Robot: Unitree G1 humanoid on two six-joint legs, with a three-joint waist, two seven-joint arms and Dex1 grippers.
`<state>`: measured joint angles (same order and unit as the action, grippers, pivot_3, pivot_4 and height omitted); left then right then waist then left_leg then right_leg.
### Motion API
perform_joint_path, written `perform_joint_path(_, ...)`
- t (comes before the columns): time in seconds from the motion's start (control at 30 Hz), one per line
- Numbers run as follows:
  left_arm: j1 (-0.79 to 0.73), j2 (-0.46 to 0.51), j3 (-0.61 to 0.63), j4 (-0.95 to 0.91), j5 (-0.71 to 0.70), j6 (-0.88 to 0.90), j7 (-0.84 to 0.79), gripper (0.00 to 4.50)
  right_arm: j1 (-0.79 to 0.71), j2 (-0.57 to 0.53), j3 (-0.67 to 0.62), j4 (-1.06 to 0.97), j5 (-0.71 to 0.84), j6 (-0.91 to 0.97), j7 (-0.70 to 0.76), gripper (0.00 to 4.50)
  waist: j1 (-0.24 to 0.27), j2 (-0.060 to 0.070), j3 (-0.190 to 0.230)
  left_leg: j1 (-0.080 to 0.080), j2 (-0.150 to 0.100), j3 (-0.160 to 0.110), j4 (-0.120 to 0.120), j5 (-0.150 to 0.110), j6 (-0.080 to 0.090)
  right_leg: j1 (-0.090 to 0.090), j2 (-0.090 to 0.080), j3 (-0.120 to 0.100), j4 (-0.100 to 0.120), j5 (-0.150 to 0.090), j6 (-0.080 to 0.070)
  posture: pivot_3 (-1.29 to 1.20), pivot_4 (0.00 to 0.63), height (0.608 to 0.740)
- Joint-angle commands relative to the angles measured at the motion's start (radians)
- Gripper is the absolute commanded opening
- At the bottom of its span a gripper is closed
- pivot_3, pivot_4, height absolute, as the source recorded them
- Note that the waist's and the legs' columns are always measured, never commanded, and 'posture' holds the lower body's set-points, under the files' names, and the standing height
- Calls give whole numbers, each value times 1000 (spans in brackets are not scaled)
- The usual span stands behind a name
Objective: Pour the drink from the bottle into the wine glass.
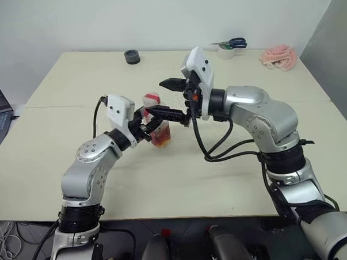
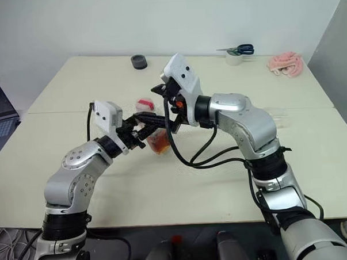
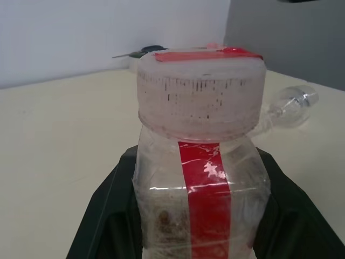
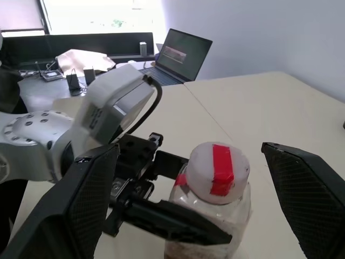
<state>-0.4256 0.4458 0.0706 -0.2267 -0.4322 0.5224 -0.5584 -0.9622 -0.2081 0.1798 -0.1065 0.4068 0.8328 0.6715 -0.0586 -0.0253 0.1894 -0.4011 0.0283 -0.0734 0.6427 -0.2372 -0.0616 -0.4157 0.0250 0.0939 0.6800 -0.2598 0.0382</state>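
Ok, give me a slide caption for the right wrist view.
Left claw gripping the capped bottle while the open right claw straddles its cap.

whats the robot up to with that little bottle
The left gripper is shut on the small clear bottle, holding it upright over the table. Its white cap, with a strip of red tape, is on. The right gripper stands wide open at cap height, one finger on each side of the cap and not touching it, probably about to unscrew it. A little reddish-brown drink sits in the bottom. The wine glass lies on its side farther back on the table.
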Motion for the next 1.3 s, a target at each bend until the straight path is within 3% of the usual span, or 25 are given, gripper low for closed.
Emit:
perform_joint_path(0.03,-22,10,-14,-57,18,-38,-10,2003,-24,29,-21,10,-16,17,-73,4500,0,0,0,0,0,0,0,0,0,0,0,0,0,0,0,0,150,740)
perform_joint_path(0.3,-27,-15,-46,-80,28,-71,-16,1995,4,65,-32,23,-11,34,-125,4500,1,0,0,-5,0,1,0,0,0,-5,0,1,0,2,-4,0,150,740)
perform_joint_path(0.4,-24,-16,-51,-85,39,-97,-24,1995,9,71,-38,24,-7,35,-131,3867,0,0,0,-5,0,1,0,0,0,-5,0,1,0,2,-4,0,150,740)
perform_joint_path(0.57,-11,-10,-55,-84,42,-108,-36,1994,11,86,-61,24,9,40,-147,2120,0,0,0,-5,0,1,0,0,0,-5,0,1,0,2,-4,0,150,740)
perform_joint_path(0.6,-11,-11,-55,-83,42,-108,-34,1994,9,86,-64,25,12,42,-148,1969,0,0,0,-5,0,1,0,0,0,-5,0,1,0,2,-3,0,150,740)
perform_joint_path(0.83,-15,-18,-47,-91,13,-96,-46,1964,4,57,-47,50,20,-8,-82,1979,0,0,0,-5,0,1,0,0,0,-5,0,1,0,1,-2,0,150,740)
perform_joint_path(0.93,-6,-28,-39,-107,-36,-82,-73,1954,39,-4,-47,24,165,-110,273,1979,4,0,0,-5,0,1,0,0,0,-5,0,0,0,1,-1,0,150,740)
perform_joint_path(1.0,4,-28,-40,-118,-57,-73,-91,1949,42,-75,6,42,156,-204,471,1979,7,0,0,-7,-1,0,0,0,0,-5,-1,-1,-2,0,-1,0,150,740)
perform_joint_path(1.13,13,-25,-35,-147,-97,-42,-94,1947,-41,-63,4,246,63,-333,488,1973,-13,1,0,-5,0,2,1,0,0,-5,-1,1,-1,1,-1,0,150,740)
perform_joint_path(1.3,12,-18,-27,-148,-95,-37,-92,1946,-62,-63,-39,317,67,-350,495,1966,-22,1,1,-2,3,1,0,0,0,-5,4,2,1,0,-1,0,150,740)
